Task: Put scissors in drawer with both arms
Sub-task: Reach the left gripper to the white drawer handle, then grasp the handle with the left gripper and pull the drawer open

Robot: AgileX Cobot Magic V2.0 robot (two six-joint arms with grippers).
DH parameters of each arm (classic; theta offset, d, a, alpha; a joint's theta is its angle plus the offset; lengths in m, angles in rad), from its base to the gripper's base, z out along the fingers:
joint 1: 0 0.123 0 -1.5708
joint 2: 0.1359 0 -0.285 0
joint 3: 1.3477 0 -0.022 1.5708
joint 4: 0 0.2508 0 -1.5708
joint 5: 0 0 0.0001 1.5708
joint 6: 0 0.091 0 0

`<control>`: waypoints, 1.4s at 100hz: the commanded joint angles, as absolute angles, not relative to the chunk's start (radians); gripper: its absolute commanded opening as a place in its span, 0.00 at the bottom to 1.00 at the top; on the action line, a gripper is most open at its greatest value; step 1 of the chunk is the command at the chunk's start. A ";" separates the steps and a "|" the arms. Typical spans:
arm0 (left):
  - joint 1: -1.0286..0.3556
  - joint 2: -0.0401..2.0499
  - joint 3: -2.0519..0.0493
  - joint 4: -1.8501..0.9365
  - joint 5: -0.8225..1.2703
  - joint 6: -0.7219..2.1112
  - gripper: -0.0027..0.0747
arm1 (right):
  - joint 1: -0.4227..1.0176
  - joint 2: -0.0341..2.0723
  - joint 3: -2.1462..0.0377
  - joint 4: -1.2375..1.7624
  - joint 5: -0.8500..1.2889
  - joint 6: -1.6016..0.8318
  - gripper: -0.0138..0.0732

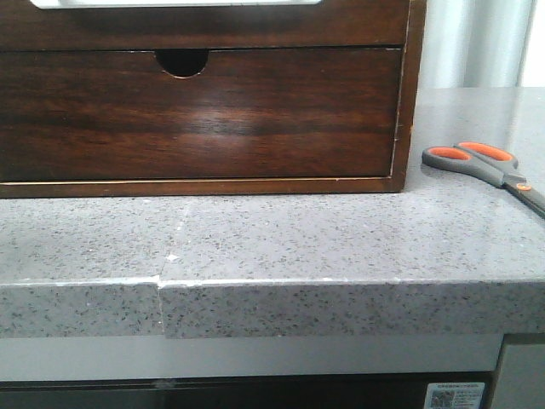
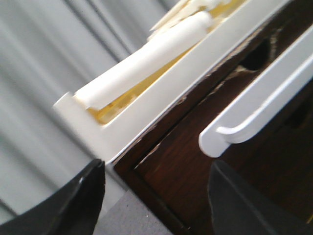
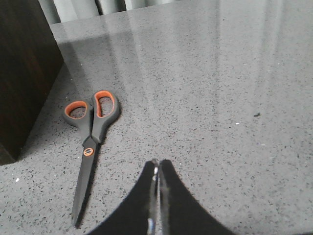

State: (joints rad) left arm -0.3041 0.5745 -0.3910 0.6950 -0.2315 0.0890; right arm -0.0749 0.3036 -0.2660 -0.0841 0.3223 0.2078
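The scissors (image 1: 485,166) lie closed and flat on the grey speckled counter, just right of the dark-brown cabinet, blades running off the right edge. In the right wrist view the scissors (image 3: 90,142) lie beside my right gripper (image 3: 157,166), which is shut and empty above the counter, not touching them. The drawer (image 1: 204,25) with the white cutout shows only as a strip at the top of the front view, closed. My left gripper (image 2: 156,200) is open and empty in front of the drawer's dark front (image 2: 195,171), near the white round-cornered cutout (image 2: 259,105). Neither gripper shows in the front view.
A lower drawer (image 1: 196,119) with a semicircular notch fills the cabinet front. A white tray-like box (image 2: 146,93) with yellow inside and a white cylinder sits along the cabinet edge. The counter (image 1: 272,239) ends in a front edge close below the cabinet. Grey curtains hang behind.
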 commanded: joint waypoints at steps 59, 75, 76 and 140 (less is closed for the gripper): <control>-0.505 1.009 -0.673 1.123 -0.270 0.090 0.52 | -0.074 0.321 -0.297 -0.091 0.247 0.197 0.09; -0.505 1.060 -0.700 1.124 -0.270 0.090 0.51 | -0.074 0.321 -0.297 -0.091 0.247 0.197 0.09; -0.505 1.060 -0.701 1.124 -0.270 0.090 0.51 | -0.074 0.321 -0.297 -0.091 0.247 0.197 0.09; -0.505 1.103 -0.704 1.194 -0.222 0.092 0.01 | -0.074 0.321 -0.297 -0.091 0.247 0.197 0.09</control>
State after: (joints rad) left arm -0.4975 1.1147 -0.6843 1.2094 -0.2154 0.1054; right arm -0.0749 0.3036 -0.2660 -0.0821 0.3223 0.2078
